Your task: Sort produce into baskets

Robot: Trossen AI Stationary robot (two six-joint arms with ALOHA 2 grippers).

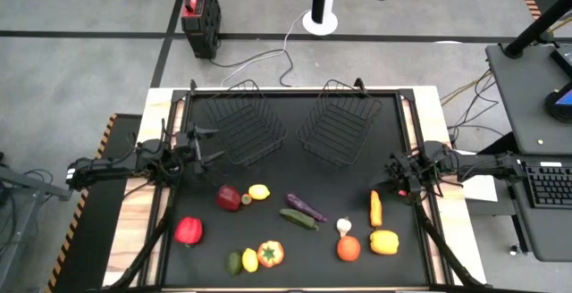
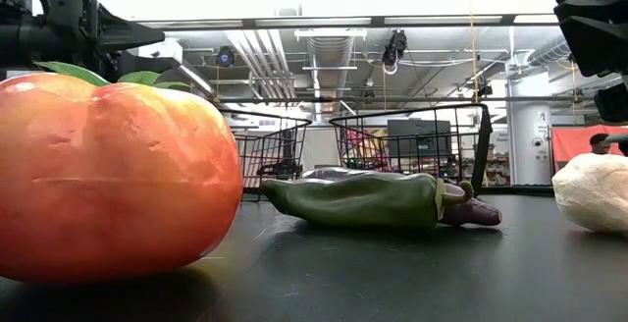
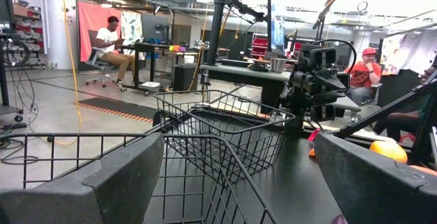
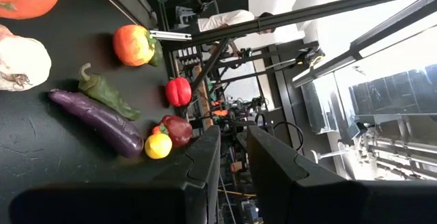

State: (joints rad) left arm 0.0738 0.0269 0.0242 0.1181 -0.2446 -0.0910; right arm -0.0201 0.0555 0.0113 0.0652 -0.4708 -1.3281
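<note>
Between green chili pepper and carrot (image 1: 375, 208): eggplant (image 1: 307, 207), garlic (image 1: 344, 226).

baskets (image 1: 290, 123) behind | produce (image 1: 295, 226) in front, seemingly all outside

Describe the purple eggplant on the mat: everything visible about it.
The eggplant is a slim, glossy, plastic-looking purple piece, lying flat and diagonal near the middle of the black mat. In the right wrist view it shows as long, tapered and smooth. The green chili pepper lies just beside it, roughly parallel; whether they touch cannot be told. No gripper touches it, and it is outside both baskets.
</note>
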